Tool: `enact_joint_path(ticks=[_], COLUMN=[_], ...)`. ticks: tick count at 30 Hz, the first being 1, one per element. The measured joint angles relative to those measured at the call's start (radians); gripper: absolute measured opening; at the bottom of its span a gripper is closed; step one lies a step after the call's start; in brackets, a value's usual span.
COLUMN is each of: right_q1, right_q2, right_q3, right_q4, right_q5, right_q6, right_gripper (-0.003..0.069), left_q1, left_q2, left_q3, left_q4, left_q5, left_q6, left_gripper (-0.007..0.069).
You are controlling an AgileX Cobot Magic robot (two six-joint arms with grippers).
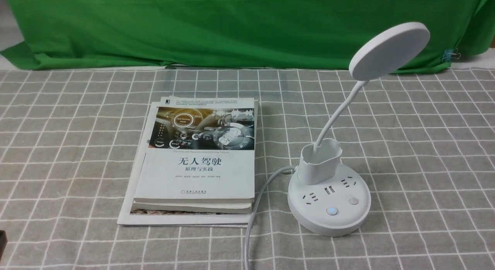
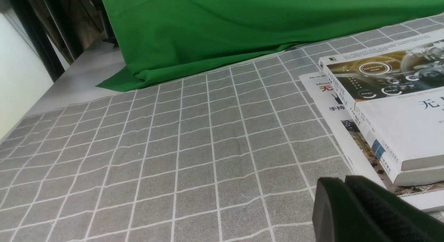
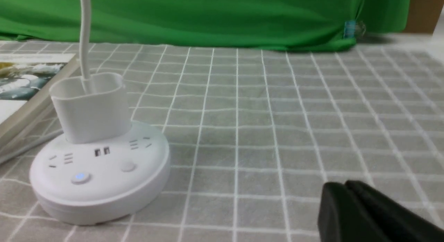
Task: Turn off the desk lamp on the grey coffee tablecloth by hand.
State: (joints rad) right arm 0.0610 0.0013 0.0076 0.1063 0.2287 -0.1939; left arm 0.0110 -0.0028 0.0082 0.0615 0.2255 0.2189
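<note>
the desk lamp [image 1: 329,192] stands on the grey coffee tablecloth [image 1: 425,146], just beside stacked books [image 1: 197,165]. both pincers, left pincer [image 2: 360,207] and right pincer [image 3: 360,210], look pressed together, well apart from the lamp.

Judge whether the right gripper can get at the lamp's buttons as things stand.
Probably yes. In the right wrist view only bare cloth lies between the right gripper, whose fingers look closed, and the lamp; its buttons face up, uncovered.
</note>
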Motion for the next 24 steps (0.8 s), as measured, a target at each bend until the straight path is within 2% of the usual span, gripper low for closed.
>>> enact_joint_path(ticks=[7,13,24], right_q1=[0.000,0.000,0.000], right_q2=[0.000,0.000,0.000], right_q3=[0.000,0.000,0.000], right_q4=[0.001,0.001,0.001], right_q5=[0.023,0.024,0.025], right_q6=[0.041,-0.108,-0.084], right_gripper=[0.0059,0.0059,0.0059], left_q1=[0.000,0.000,0.000], left_q2=[0.000,0.000,0.000], left_q3=[0.000,0.000,0.000], left_q4=[0.000,0.000,0.000], left_q5=[0.000,0.000,0.000], left_q6=[0.000,0.000,0.000], left_gripper=[0.0019,0.0019,0.0019])
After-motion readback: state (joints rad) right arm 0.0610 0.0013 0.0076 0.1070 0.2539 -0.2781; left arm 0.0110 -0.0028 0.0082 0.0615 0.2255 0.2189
